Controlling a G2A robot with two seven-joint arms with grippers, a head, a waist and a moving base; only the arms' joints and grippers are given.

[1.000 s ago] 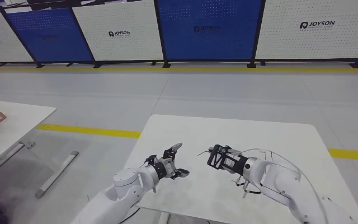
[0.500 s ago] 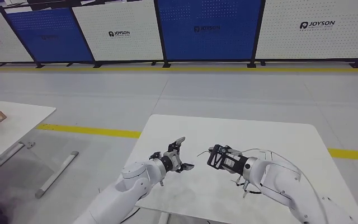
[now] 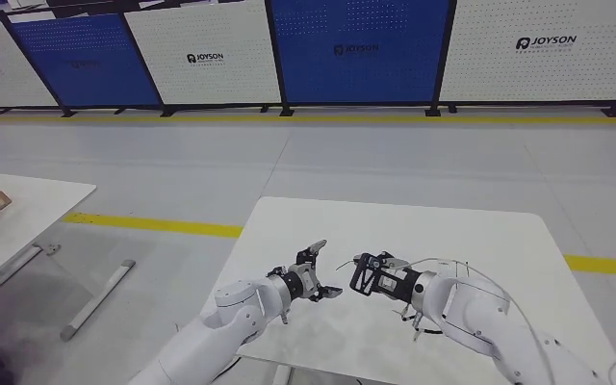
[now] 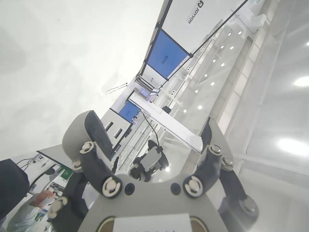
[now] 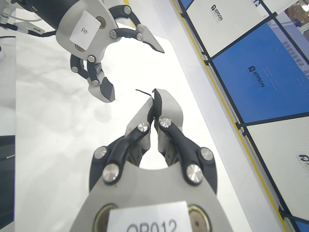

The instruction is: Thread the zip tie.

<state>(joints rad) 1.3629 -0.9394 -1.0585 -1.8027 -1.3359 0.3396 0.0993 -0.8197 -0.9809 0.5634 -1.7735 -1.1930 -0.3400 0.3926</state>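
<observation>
Over the near part of the table: I have both grippers facing each other tip to tip above the white table point(image 3: 433, 221), close together but not touching.
Left gripper: the left gripper point(image 3: 329, 268) has its two fingers spread wide with nothing between them. My left wrist view confirms it point(image 4: 150, 117), with the dark pads point(image 4: 96, 126) well apart and open air between.
Right gripper: the right gripper point(image 5: 154, 95) has its fingers pressed together, pinching a thin black strip at the very tips. From the top view I see it point(image 3: 354, 269) just across from the left one.
Zip tie: the zip tie point(image 5: 142, 92) is clamped in the right gripper. A short, slightly curved end sticks out past the fingertips and points toward the left gripper. I cannot make out the rest of its length or its head behind the fingers.
Gap: in the right wrist view the left gripper point(image 5: 136, 73) sits beyond the tie's free end. Its lower fingertip point(image 5: 107, 92) is near that end but clear of it, and the tie is not between its fingers.
Table surface: I see bare white tabletop point(image 5: 48, 134) beneath both grippers.
Surroundings: blue and white pegboard panels point(image 3: 356, 48) stand along the far side of the floor. A yellow floor line point(image 3: 154, 224) runs behind the table, and a second white table point(image 3: 38, 202) stands off to the left.
</observation>
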